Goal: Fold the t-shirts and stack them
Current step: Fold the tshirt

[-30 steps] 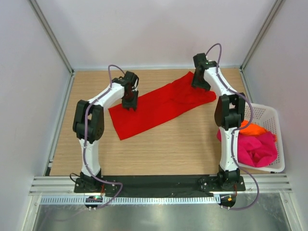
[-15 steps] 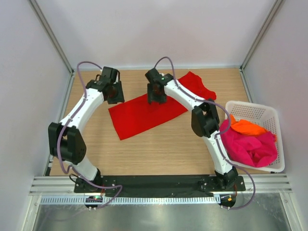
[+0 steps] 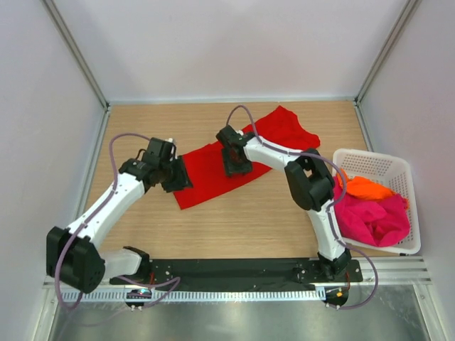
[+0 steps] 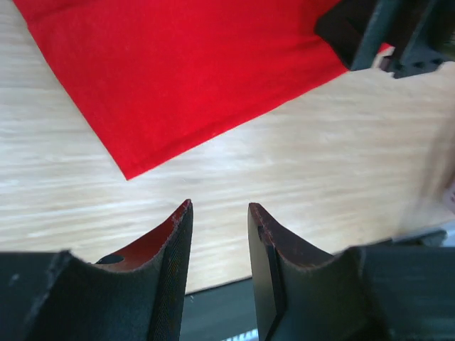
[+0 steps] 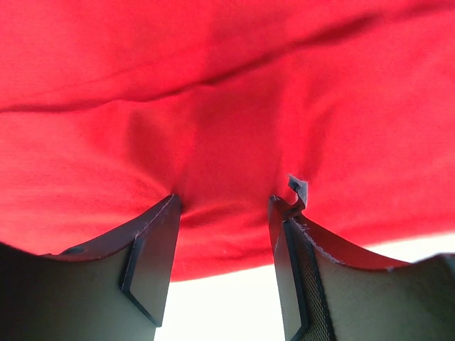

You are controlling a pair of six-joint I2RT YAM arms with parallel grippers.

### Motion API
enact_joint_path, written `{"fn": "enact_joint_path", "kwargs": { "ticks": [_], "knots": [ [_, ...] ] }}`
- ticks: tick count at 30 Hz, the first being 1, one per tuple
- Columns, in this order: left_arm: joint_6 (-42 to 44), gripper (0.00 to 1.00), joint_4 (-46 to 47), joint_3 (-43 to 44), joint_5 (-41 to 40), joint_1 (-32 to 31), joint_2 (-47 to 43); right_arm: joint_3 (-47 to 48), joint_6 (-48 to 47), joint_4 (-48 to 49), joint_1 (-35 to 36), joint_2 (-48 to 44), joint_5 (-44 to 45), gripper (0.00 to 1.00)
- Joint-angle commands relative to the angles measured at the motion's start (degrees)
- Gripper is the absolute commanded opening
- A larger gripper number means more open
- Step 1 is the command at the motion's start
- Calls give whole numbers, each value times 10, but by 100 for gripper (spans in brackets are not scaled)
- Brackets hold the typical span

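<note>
While the red shirt (image 3: 206,174) lies in a long strip on the counter (image 3: 234,220), pink shirt (image 3: 373,217) and orange shirt (image 3: 362,188) sit unfolded in the right basket (image 3: 384,165). Left jaws gape empty by its near-left corner; right jaws, spread, press its cloth.

Top camera: high above and behind the arm bases, facing down on the whole table (image 3: 234,220), far off. Left wrist: raised, looking past left fingers (image 4: 167,249) across bare wood to a corner of the red shirt (image 4: 192,71). Right wrist: right fingers (image 5: 153,241) nearly on that shirt, very close; all three views share it.
</note>
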Motion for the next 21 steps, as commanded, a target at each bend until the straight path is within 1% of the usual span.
{"fn": "enact_joint_path", "kwargs": {
  "ticks": [1, 2, 3, 4, 5, 8, 10, 12, 13, 16, 17, 19, 20, 21],
  "knots": [
    [-36, 38, 26, -11, 30, -25, -55, -105, -15, 1, -2, -70, 24, 59],
    [-37, 38, 21, -17, 26, -38, -62, -160, -14, 6, -1, -87, 24, 59],
    [-39, 38, 19, -19, 17, -47, -77, -187, -12, 9, -1, -103, 24, 59],
    [-42, 38, 17, -23, 6, -54, -82, -214, -7, 16, -2, -142, 23, 59],
    [-45, 38, 18, -30, 1, -65, -88, -268, -5, 20, -1, -160, 20, 59],
    [-57, 38, 21, -41, -2, -81, -101, -356, 2, 27, -2, -240, 20, 59],
    [-56, 38, 26, -45, -3, -91, -101, -375, 7, 12, -10, -281, 29, 59],
    [-54, 38, 29, -43, -6, -104, -97, -365, 24, -12, -23, -299, 42, 59],
    [-51, 38, 30, -42, -5, -107, -92, -355, 31, -17, -42, -316, 46, 60],
    [-43, 38, 33, -34, -8, -110, -83, -291, 65, -6, -79, -319, 77, 62],
    [-37, 38, 33, -30, -12, -110, -78, -250, 75, 0, -105, -305, 84, 62],
    [-27, 38, 32, -8, -7, -110, -73, -199, 109, 5, -137, -276, 84, 63],
    [-16, 38, 35, 0, -5, -110, -71, -139, 116, 3, -164, -232, 89, 63],
    [10, 38, 35, 7, -9, -110, -72, -108, 129, -11, -173, -210, 96, 63]
  ]
}}
